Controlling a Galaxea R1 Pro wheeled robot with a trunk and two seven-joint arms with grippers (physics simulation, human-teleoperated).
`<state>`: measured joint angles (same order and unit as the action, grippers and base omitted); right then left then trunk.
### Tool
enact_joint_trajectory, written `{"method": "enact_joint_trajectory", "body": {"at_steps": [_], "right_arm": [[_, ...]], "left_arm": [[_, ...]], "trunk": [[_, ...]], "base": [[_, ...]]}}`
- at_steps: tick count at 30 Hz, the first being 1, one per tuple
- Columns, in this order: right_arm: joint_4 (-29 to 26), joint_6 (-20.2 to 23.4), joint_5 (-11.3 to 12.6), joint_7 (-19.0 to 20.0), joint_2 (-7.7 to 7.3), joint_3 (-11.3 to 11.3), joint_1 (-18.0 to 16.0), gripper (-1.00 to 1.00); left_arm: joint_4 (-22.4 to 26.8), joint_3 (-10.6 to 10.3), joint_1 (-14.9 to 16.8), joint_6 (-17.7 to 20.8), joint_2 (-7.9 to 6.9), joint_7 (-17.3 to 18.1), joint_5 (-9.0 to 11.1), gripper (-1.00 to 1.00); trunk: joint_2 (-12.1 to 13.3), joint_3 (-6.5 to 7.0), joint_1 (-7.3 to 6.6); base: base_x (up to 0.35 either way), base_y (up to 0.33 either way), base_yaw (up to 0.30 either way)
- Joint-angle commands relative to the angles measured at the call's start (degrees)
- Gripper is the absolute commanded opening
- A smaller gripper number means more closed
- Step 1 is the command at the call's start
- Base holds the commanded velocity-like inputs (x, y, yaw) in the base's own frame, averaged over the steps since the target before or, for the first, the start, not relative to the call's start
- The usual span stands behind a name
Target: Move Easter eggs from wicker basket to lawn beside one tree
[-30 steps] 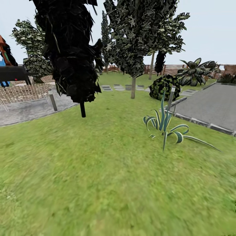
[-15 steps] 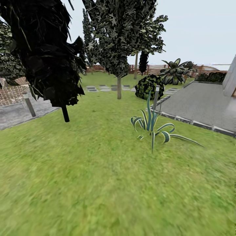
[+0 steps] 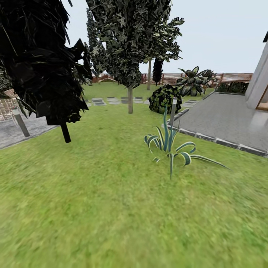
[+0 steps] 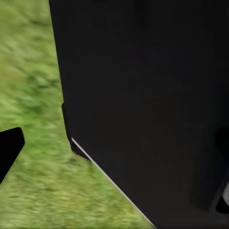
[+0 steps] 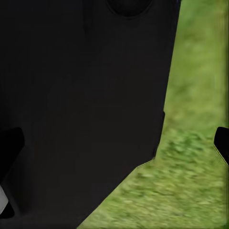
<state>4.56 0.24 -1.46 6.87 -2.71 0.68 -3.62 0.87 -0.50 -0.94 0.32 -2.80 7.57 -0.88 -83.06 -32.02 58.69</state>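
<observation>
We look across the lawn [image 3: 111,208] of the garden: a near-black conifer [image 3: 41,63] stands close on the left, a slim straight-trunked tree [image 3: 130,48] beyond it, and a striped spiky plant [image 3: 169,143] beside the grey paving [image 3: 227,119]. Both wrist views show a black robot body [image 4: 152,105] over blurred grass. A dark fingertip [image 4: 9,148] edges the left wrist view and two [image 5: 222,143] flank the right, so we cannot tell either gripper's spread.

Head view: the lawn [image 3: 111,208], blurred up close. Near-black conifer [image 3: 41,63] at left on a thin dark trunk. Slim straight-trunked tree [image 3: 130,52] behind it. Striped spiky plant [image 3: 169,143] at centre-right, just beside a short post [image 3: 172,111], probably a lamp. Round shrub [image 3: 165,98], grey paving [image 3: 227,119], slat fence [image 3: 230,79] beyond.
</observation>
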Motion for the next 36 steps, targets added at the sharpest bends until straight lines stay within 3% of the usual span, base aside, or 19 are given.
{"method": "enact_joint_trajectory", "body": {"at_steps": [1,36], "right_arm": [[0.10,0.03,-0.14,0.17,-0.01,0.05,-0.07,1.00],[0.10,0.03,-0.13,0.16,-0.01,0.11,-0.07,1.00]], "left_arm": [[0.09,-0.03,-0.03,0.03,-0.02,0.17,-0.09,1.00],[0.09,-0.03,-0.03,0.03,-0.02,0.17,-0.09,1.00]], "trunk": [[-0.02,-0.04,0.03],[-0.02,-0.04,0.03]], "base": [[0.337,0.000,-0.001],[0.337,0.000,0.000]]}}
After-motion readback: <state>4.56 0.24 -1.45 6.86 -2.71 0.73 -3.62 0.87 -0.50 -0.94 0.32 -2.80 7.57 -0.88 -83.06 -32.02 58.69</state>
